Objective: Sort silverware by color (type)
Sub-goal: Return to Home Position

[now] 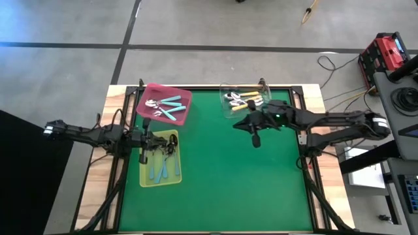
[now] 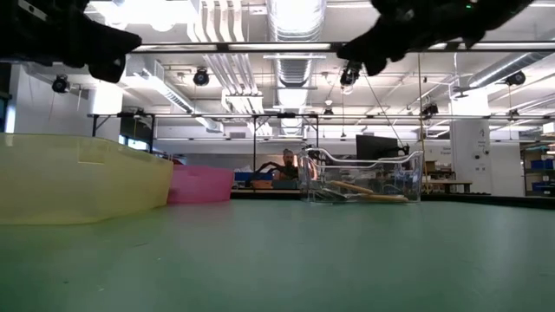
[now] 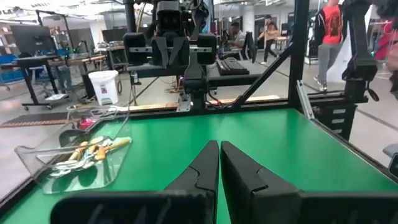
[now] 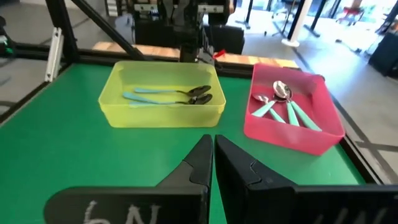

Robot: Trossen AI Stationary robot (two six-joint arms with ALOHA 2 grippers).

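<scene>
Holding teal spoons (image 4: 292,116): pink tray (image 4: 291,139); blue spoons (image 4: 154,94): yellow tray (image 4: 161,117); orange spoons (image 3: 94,149): clear tray (image 3: 93,176); jaws clenched.

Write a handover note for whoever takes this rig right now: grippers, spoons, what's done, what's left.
Left gripper: shut, empty, over the yellow-green tray.
Right gripper: shut, empty, raised near the clear tray.
Light blue spoons lie in the yellow-green tray, teal-green spoons in the pink tray, orange spoons in the clear tray.
Done: sorting, none loose on the mat.
Left: likely only parking both arms.
</scene>
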